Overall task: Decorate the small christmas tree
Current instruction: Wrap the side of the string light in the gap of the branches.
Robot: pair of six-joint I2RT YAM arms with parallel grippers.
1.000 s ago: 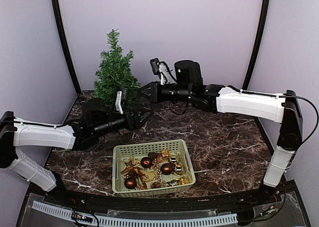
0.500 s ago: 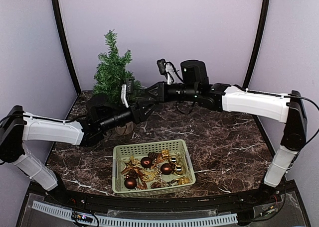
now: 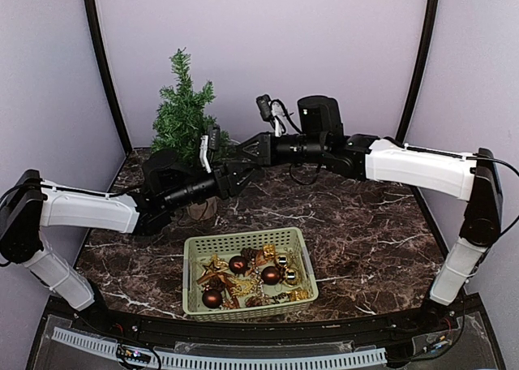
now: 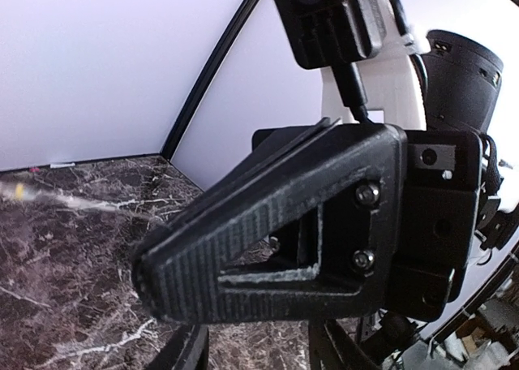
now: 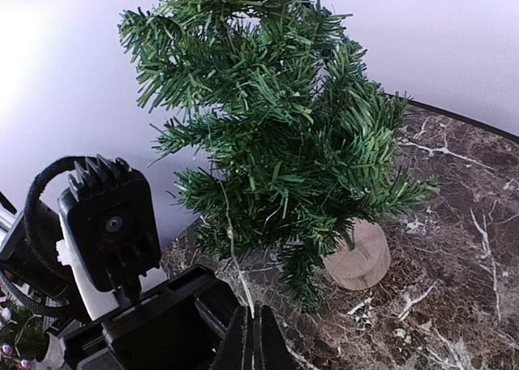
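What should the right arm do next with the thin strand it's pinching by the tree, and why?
Probably ease the right fingers slightly right and down, away from the small christmas tree, to draw the pale strand along. They are shut on the strand, which runs up into the needles, and the left fingers sit close by, apart.

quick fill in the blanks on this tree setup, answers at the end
1. The tree stands at the back ___ corner of the table.
2. The brown baubles lie in a pale green ___.
3. The tree's base is a round ___ stump.
4. The right gripper has its jaws ___.

Missing words: left; basket; wooden; shut
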